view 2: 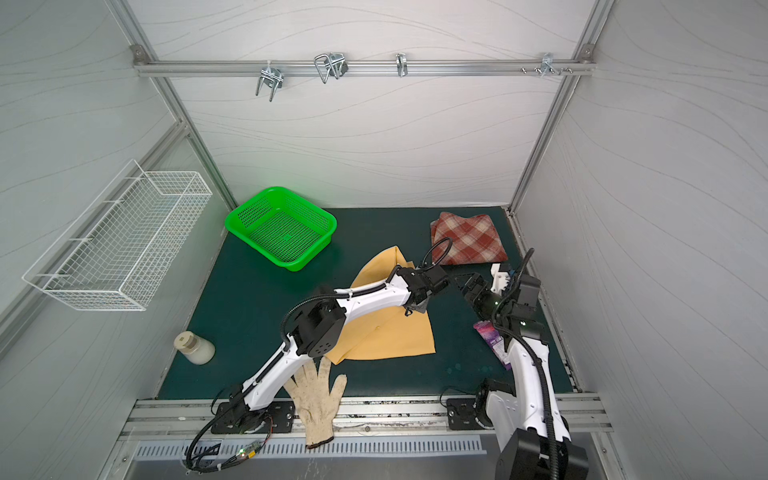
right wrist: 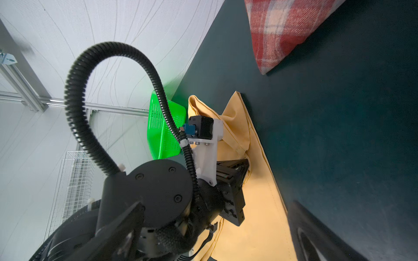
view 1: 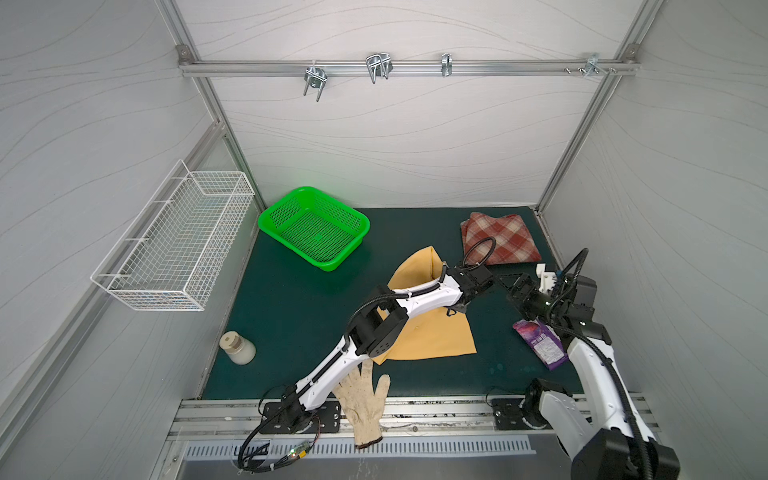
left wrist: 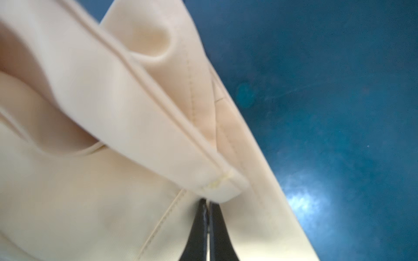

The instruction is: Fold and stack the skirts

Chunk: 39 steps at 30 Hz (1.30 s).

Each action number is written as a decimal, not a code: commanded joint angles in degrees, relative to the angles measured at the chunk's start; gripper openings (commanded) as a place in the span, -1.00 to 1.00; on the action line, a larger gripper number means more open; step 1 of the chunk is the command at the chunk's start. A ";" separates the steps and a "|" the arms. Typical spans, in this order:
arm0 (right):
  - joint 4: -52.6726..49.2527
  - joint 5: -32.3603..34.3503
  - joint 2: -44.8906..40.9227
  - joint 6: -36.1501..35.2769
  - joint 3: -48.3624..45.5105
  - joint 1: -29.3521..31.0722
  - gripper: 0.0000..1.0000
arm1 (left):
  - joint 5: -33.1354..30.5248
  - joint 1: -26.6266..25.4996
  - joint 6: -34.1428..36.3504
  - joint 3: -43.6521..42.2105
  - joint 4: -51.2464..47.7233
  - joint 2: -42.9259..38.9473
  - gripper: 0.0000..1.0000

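Left gripper (left wrist: 207, 204) is pinched tight on the hem of the mustard skirt (view 1: 434, 337), mid-mat. The plaid skirt (view 1: 503, 241) lies folded at two o'clock. Right gripper (view 1: 506, 286) hovers spread, empty. I reckon we're mid-fold: next, carry this edge toward nine o'clock and lay it flat.

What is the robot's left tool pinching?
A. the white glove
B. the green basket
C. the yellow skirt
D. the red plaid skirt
C: the left tool is shut on a folded edge of the mustard-yellow skirt, as the left wrist view shows.
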 commanded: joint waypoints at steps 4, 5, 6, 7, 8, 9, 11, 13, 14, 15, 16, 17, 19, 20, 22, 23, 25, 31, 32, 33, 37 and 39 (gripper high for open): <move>3.89 -0.52 2.48 0.29 -0.27 3.30 0.98 | 7.40 6.60 -0.92 -11.33 6.21 -16.13 -1.00; 4.20 0.18 2.69 0.39 -0.16 4.26 0.98 | 8.47 7.37 -0.42 -12.64 6.95 -18.02 -1.00; 4.75 1.21 2.86 0.60 -0.07 5.42 0.98 | 9.65 8.15 -0.10 -13.62 7.51 -19.50 -1.00; 5.13 2.26 2.90 0.72 0.02 6.60 0.98 | 10.54 8.79 0.09 -14.12 7.53 -20.66 -1.00; 5.52 3.53 3.16 0.69 0.17 8.12 0.98 | 11.29 9.42 0.24 -14.72 7.53 -21.89 -1.00; 5.95 4.92 3.44 0.72 0.43 9.79 0.98 | 11.87 10.06 0.33 -15.43 7.69 -23.12 -1.00; 6.14 7.76 4.64 -0.11 1.25 13.26 0.97 | 13.06 11.30 0.37 -17.09 8.38 -25.49 -1.00; 6.20 10.87 6.52 -1.38 2.41 16.84 0.95 | 13.72 12.65 0.45 -18.50 8.67 -27.52 -1.00; 6.31 12.79 7.82 -2.27 3.17 18.72 0.94 | 13.87 13.50 0.56 -19.03 8.51 -28.50 -1.00; 6.44 14.50 9.31 -3.16 3.97 20.50 0.92 | 14.06 14.33 0.92 -19.53 8.34 -29.43 -1.00; 6.45 16.07 10.76 -4.01 4.78 21.93 0.92 | 14.12 15.13 1.13 -19.87 8.11 -30.14 -1.00; 6.49 17.02 12.61 -4.79 5.67 23.32 0.90 | 14.53 16.18 1.40 -20.52 7.89 -31.00 -1.00; 7.13 17.71 15.98 -5.16 7.39 25.23 0.84 | 15.59 18.37 1.63 -22.27 8.13 -32.82 -1.00; 7.36 17.84 17.77 -5.21 8.39 25.99 0.84 | 16.16 19.67 1.80 -23.57 8.45 -33.86 -1.00; 8.20 17.79 20.85 -5.21 10.15 27.26 0.84 | 17.59 22.13 2.21 -25.97 9.04 -35.47 -1.00; 8.65 17.58 22.47 -5.20 11.22 27.96 0.85 | 18.06 23.46 2.60 -27.14 9.22 -36.14 -1.00; 9.12 17.16 25.50 -5.14 13.59 29.50 0.86 | 19.19 25.58 3.47 -28.93 9.37 -36.99 -1.00; 9.90 18.92 33.58 -4.45 18.90 34.50 0.86 | 21.21 31.31 6.17 -31.77 8.85 -37.97 -1.00; 10.69 18.23 34.79 -3.86 19.17 35.17 0.87 | 21.26 32.20 6.66 -31.73 8.36 -37.73 -1.00; 11.39 17.98 35.57 -3.56 19.14 35.89 0.88 | 21.03 32.94 7.06 -31.68 8.01 -37.46 -1.00; 13.13 20.08 38.24 -2.52 17.64 40.16 0.99 | 21.25 36.40 7.83 -31.23 7.28 -36.67 -1.00; 15.24 21.00 39.04 -0.85 15.51 41.53 0.99 | 20.22 37.40 8.31 -30.36 6.64 -36.17 -1.00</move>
